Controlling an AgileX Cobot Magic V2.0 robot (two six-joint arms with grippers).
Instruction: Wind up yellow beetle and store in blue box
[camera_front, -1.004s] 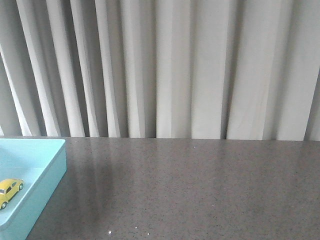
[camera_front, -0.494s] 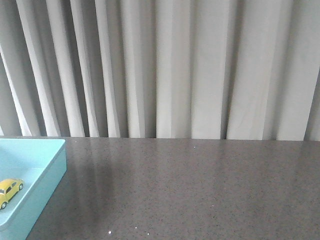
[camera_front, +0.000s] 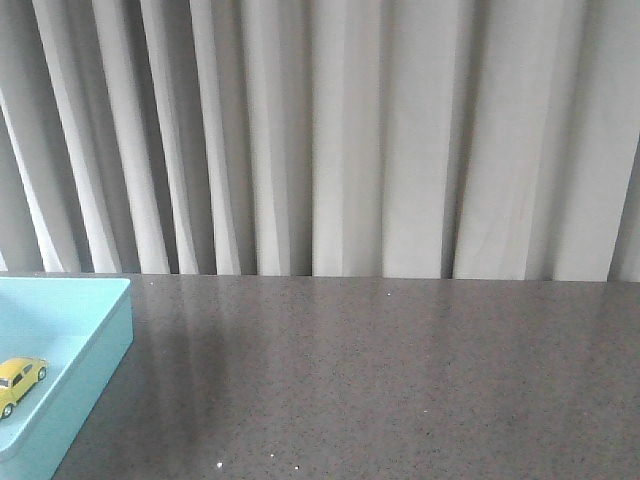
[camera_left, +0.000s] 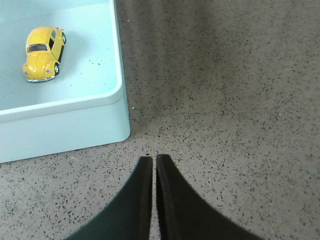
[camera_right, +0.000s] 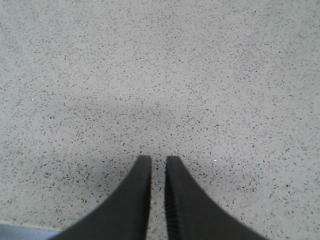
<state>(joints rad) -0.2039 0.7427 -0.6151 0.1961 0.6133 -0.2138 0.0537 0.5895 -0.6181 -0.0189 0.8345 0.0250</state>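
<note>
The yellow beetle (camera_front: 19, 381) rests on its wheels inside the blue box (camera_front: 95, 355) at the table's left edge. In the left wrist view the beetle (camera_left: 43, 53) sits on the box floor, a little in from a rounded box corner (camera_left: 117, 122). My left gripper (camera_left: 153, 161) is shut and empty over bare table just outside that corner. My right gripper (camera_right: 158, 161) is shut and empty, a thin gap between its fingers, over bare speckled table. Neither gripper shows in the front view.
A grey speckled tabletop (camera_front: 380, 370) runs to its far edge, where pleated light curtains (camera_front: 340, 140) hang. A thin pale edge (camera_right: 20, 230) shows in the corner of the right wrist view.
</note>
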